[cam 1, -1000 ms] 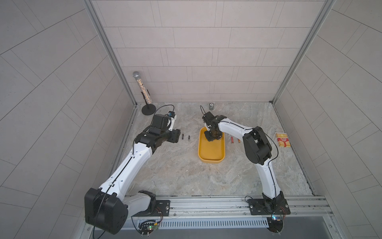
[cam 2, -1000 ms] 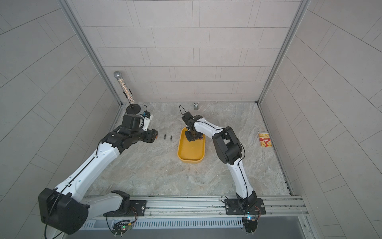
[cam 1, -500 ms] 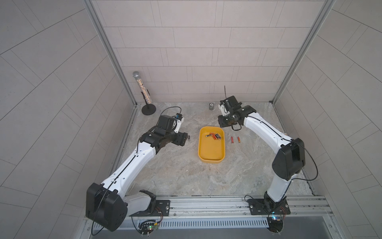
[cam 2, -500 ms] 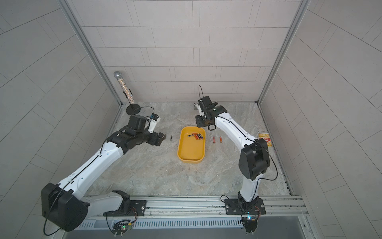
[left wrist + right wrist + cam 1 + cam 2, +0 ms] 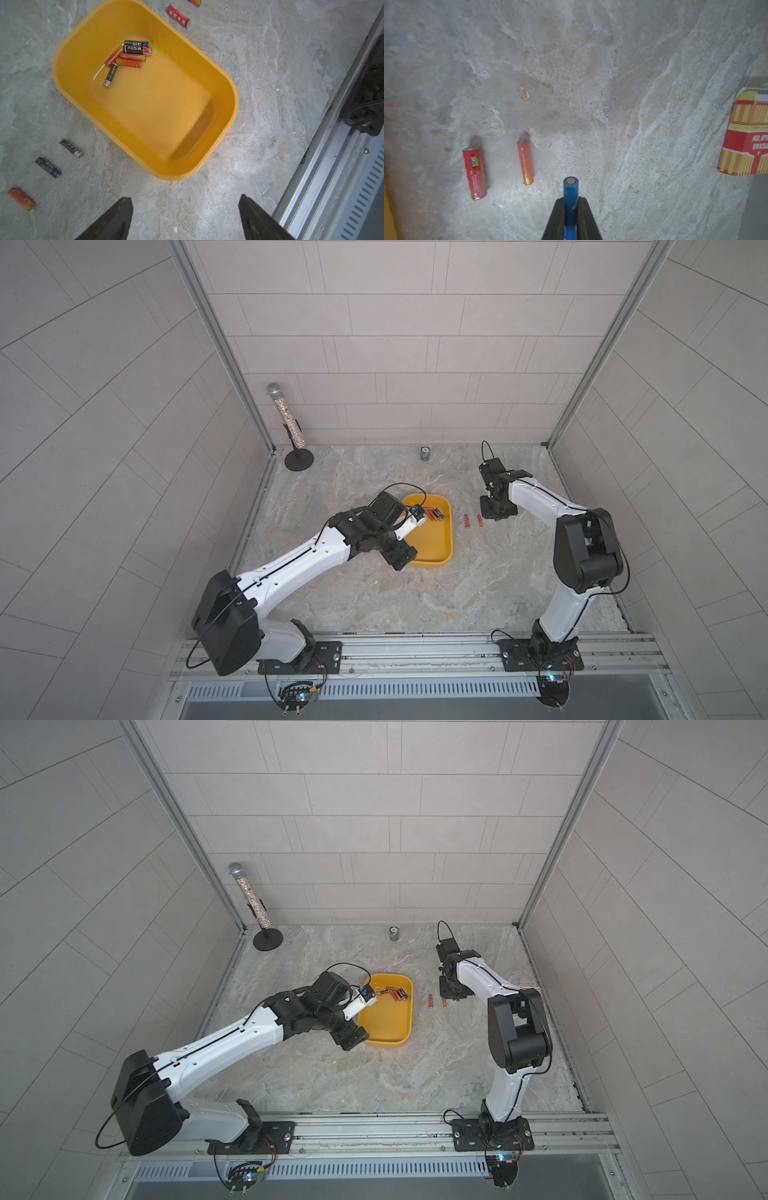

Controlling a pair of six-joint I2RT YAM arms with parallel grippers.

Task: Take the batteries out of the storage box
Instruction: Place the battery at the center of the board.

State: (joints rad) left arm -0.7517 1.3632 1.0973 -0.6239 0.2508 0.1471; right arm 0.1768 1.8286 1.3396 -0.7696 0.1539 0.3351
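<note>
Storage box [image 5: 166, 108] holds 6 batteries [image 5: 133, 49], 5 outside, 1 blue battery [image 5: 571, 191] gripped.

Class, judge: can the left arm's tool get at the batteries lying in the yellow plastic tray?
Probably yes: the left tool stands open and empty beside the shallow yellow plastic tray, and the small cylindrical batteries bunched inside lie uncovered.

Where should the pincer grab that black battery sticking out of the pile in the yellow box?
Probably around the middle of the black battery, from straight above, jaws across its width. It lies flat in the yellow box; its silver-capped half is clear of the orange batteries.
</note>
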